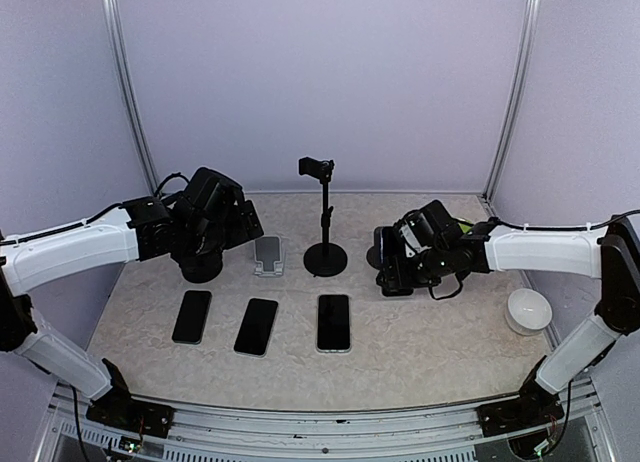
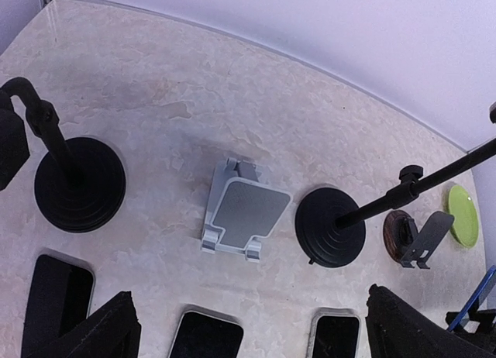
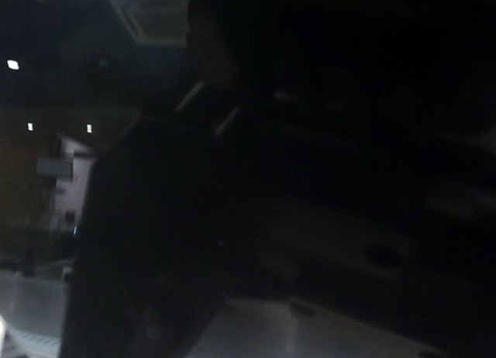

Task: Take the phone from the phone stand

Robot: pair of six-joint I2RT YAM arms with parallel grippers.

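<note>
Phone [image 2: 473,294] tilted, well right of silver stand [image 2: 244,211] | right hand [image 1: 393,270] at it, gripping it | left hand [image 2: 252,328] open over stand

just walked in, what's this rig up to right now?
The right claw is down low on the right side of the table. Its wrist view is nearly black, but it grips a phone. The left claw hangs open above the empty silver stand. Three phones lie flat in a row nearer the front.
</note>
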